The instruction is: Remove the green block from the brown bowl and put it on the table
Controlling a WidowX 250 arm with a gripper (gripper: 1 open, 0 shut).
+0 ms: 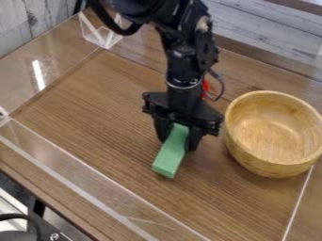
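The green block (170,157) is a bright green bar, tilted, with its lower end near or on the table (88,104) and its upper end between the fingers of my gripper (184,135). The gripper is shut on the block's top end and points straight down from the black arm (186,56). The brown bowl (274,132) sits to the right of the gripper, a short gap away, and its inside shows only wood grain.
Clear acrylic walls (113,202) run along the table's front and left edges. A small clear stand (101,33) sits at the far left corner. The table's right edge lies out of view beyond the bowl.
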